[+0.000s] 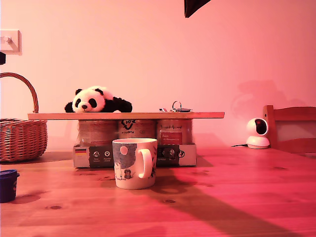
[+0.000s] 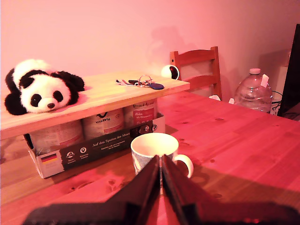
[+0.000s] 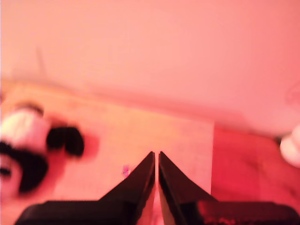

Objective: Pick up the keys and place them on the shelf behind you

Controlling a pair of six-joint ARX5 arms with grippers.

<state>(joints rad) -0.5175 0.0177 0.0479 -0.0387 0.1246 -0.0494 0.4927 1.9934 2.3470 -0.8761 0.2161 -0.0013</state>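
The keys (image 1: 177, 107) lie on the shelf (image 1: 207, 115), a thin wooden plank resting on jars, towards its end at the exterior view's right. In the first wrist view the keys (image 2: 143, 83) show a round dark tag and a ring on the shelf (image 2: 108, 96). My first gripper (image 2: 161, 159) is shut and empty, low over the table just short of the mug (image 2: 154, 149). My second gripper (image 3: 156, 153) is shut and empty above the shelf (image 3: 154, 133); that view is blurred and I cannot make out the keys in it.
A toy panda (image 1: 96, 100) lies on the plank. A jar carton (image 1: 183, 154) props it up. A mug (image 1: 134, 163) stands in front. A basket (image 1: 19, 138), blue cup (image 1: 7, 185), small camera (image 1: 257, 132), chair (image 1: 291, 129) and water bottle (image 2: 253, 91) surround it. A dark arm part (image 1: 194, 6) hangs overhead.
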